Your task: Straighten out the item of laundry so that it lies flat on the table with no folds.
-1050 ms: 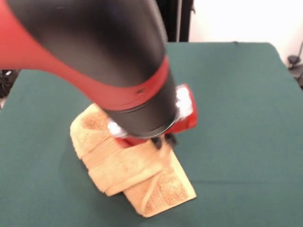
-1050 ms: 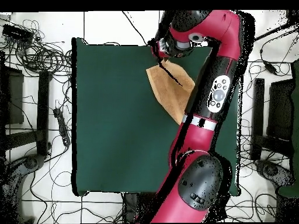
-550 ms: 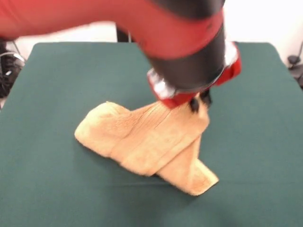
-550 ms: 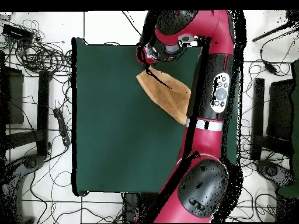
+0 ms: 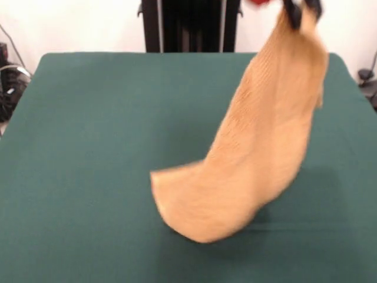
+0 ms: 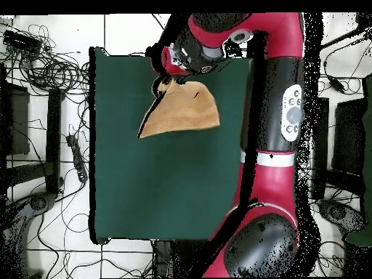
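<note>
Towel (image 5: pixel 259 159): soft cloth, orange-tan, matt, fuzzy terry nap with faint ribbing along its length; limp, drapes as it hangs. Table (image 5: pixel 94 130): dark green cloth cover, matt, smooth and even, no sheen. Arm (image 6: pixel 280 94): hard shell, glossy red with black sections, looks like moulded plastic; light-grey button panel on it, smooth. Gripper (image 5: pixel 301 7): black tips, dull finish, material unclear. Floor (image 6: pixel 43 218) around the table: pale smooth tiles, strewn with thin black cables.

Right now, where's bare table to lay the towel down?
Bare green table runs left of the hanging towel, out to the near and left edges. The right side is crowded: the towel hangs from the claw, its lower end by the cloth.
</note>
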